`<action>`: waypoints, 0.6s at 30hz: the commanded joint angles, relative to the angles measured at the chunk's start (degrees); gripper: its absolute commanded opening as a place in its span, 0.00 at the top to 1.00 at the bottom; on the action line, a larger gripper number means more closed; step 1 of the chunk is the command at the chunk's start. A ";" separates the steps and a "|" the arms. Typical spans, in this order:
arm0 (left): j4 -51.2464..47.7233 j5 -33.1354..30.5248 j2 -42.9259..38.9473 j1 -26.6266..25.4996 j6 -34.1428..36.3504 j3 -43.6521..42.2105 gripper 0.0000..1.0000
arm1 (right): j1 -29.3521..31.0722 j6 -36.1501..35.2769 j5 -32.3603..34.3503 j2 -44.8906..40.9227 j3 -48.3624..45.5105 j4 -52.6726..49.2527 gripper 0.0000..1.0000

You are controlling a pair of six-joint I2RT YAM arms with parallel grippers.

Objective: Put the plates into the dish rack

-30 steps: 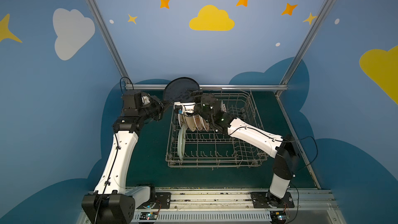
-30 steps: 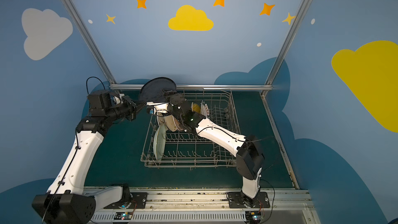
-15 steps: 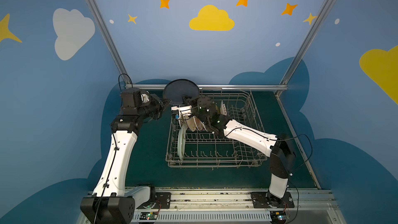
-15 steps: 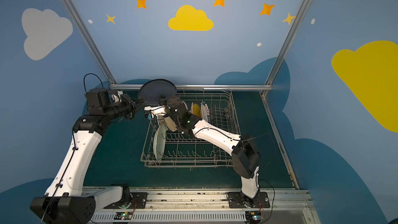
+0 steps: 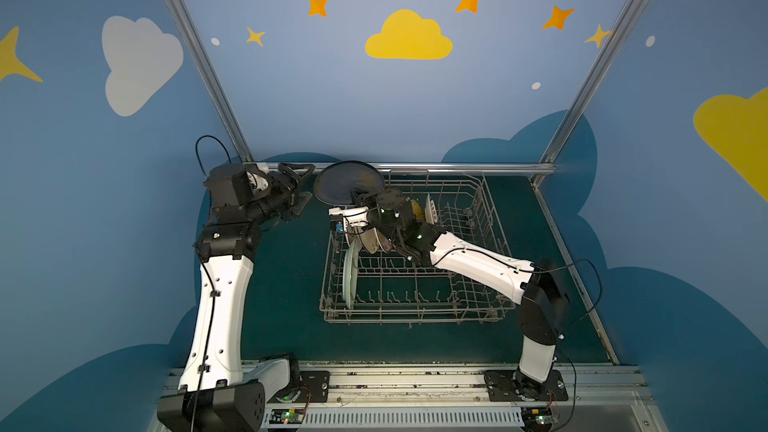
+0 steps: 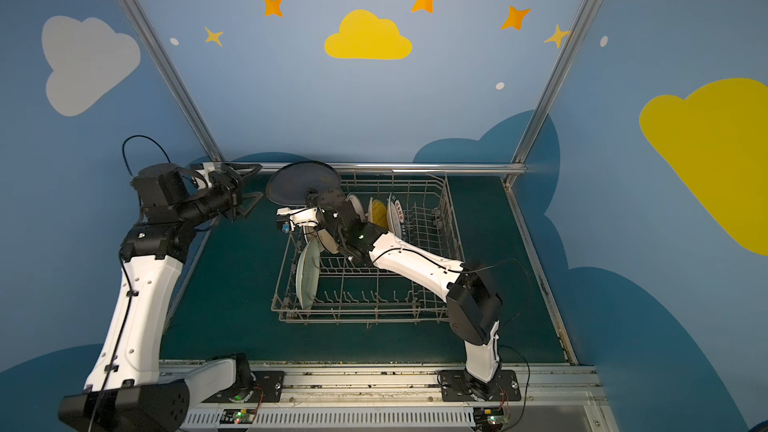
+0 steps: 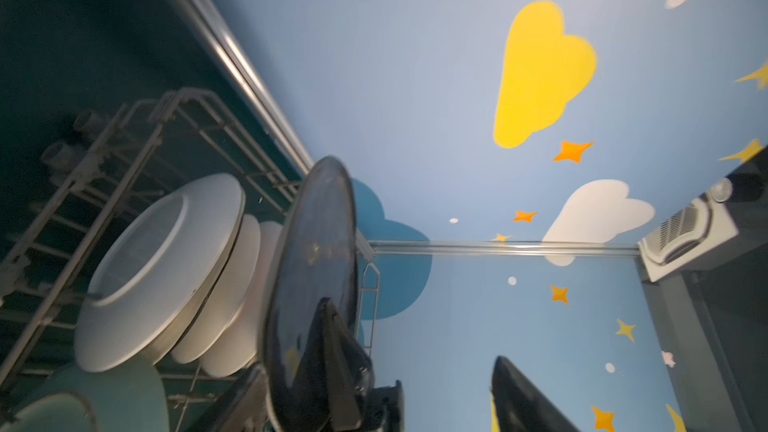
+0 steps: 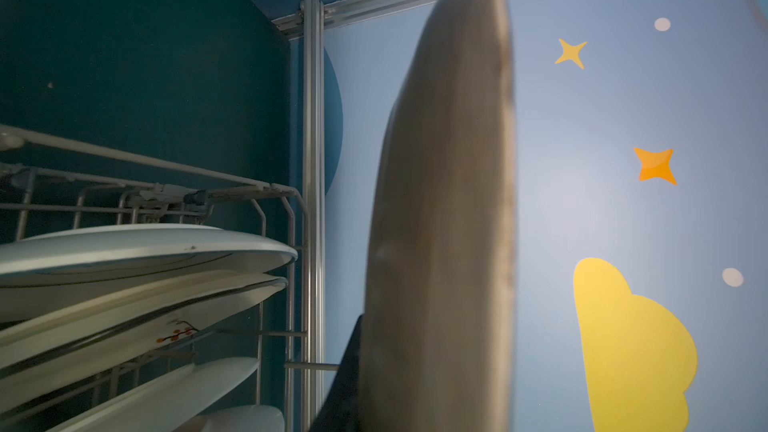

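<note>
While the right gripper (image 5: pixel 360 198) is pinching the black plate (image 5: pixel 343 180) above the dish rack (image 5: pixel 415 320), the left gripper (image 5: pixel 306 182) is gaping wide. It is hovering alongside.

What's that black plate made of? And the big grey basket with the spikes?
The black plate looks like glazed ceramic, though it could be hard plastic: its face is glossy and mirrors light in the left wrist view. The dish rack looks like metal wire with a dull grey coating: thin bent rods that show no shine.
</note>
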 commanded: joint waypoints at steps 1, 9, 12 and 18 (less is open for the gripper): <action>4.85 3.59 -2.42 2.26 1.64 2.30 0.02 | 0.39 5.77 3.15 -4.35 6.11 2.55 1.00; 8.86 9.08 -7.83 2.60 9.42 -0.96 0.00 | 0.95 20.47 5.59 -9.30 9.26 -9.16 1.00; 3.17 7.43 -10.70 1.00 20.06 -1.61 0.00 | 1.28 31.79 8.20 -11.71 11.27 -14.39 1.00; -0.12 6.28 -13.62 -3.68 32.16 -7.13 0.00 | 1.61 52.76 8.01 -18.91 13.40 -30.43 1.00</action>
